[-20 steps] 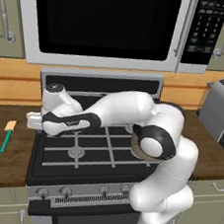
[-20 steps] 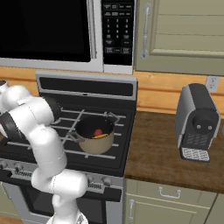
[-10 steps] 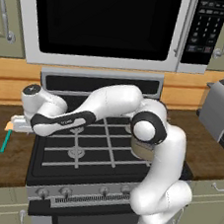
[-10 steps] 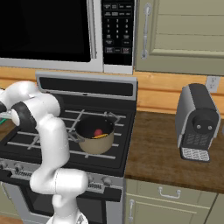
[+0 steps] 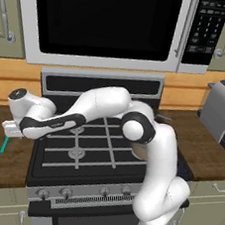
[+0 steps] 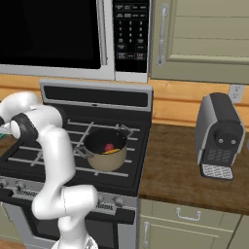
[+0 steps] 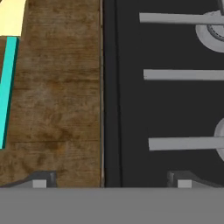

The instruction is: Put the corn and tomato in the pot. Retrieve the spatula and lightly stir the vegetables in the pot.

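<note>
End effector [image 7: 111, 179] wide open and empty, straddling the seam between counter [image 7: 57, 109] and stove [image 7: 166, 105], spatula [image 7: 8, 78] lying on the wood off to one side, outside the jaws. Tomato [image 6: 109, 147] and corn [image 6: 113, 151] already in the pot [image 6: 104, 151]; grabbing the spatula and stirring left. Nothing blocking the approach; coffee machine [image 6: 219, 136] well apart.

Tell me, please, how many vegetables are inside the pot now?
2: the tomato and the corn lie side by side in the pot on the stove; more could be hidden below its rim.
</note>
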